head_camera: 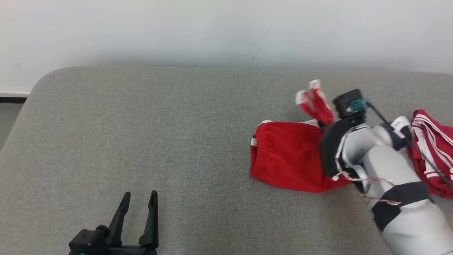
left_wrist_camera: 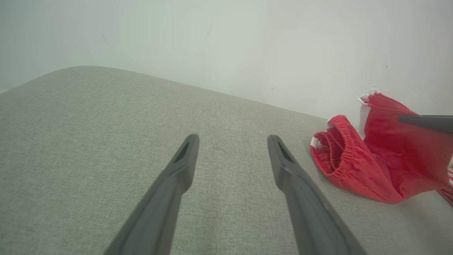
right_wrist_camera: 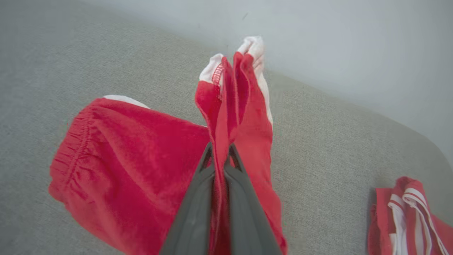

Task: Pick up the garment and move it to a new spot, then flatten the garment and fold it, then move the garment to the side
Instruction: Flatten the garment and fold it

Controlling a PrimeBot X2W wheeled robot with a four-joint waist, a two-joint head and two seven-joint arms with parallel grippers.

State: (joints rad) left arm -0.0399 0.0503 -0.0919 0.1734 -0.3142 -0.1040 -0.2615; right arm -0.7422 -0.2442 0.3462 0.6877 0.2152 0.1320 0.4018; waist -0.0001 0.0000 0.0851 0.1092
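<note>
Right claw (right_wrist_camera: 219, 150): clamped tight on a pinch of red cloth, with a white-hemmed leg end standing up past its fingertips.
Garment: red soft-knit shorts (head_camera: 286, 156) with a gathered elastic waistband and white trim. They sit on the right half of the surface. Most of the cloth lies on it fairly flat and folded in half, the waistband end faces left, and one leg end is lifted in the grip.
Left claw (head_camera: 139, 194): spread wide and empty, low over bare surface at the near left, well apart from the shorts.
Surface: padded grey fabric-covered top (head_camera: 141, 124) with rounded corners, set against a pale wall (head_camera: 226, 32).
Other cloth: a second red garment with white stripes (head_camera: 435, 152), crumpled at the far right edge beside the right arm and apart from the shorts.
Done: by the look of it, the shorts are laid out and folded in half, and the leg end is being folded over. The shorts are not yet fully folded.
Left to do: finish folding them and set them aside. The task looks to be at a late stage.
</note>
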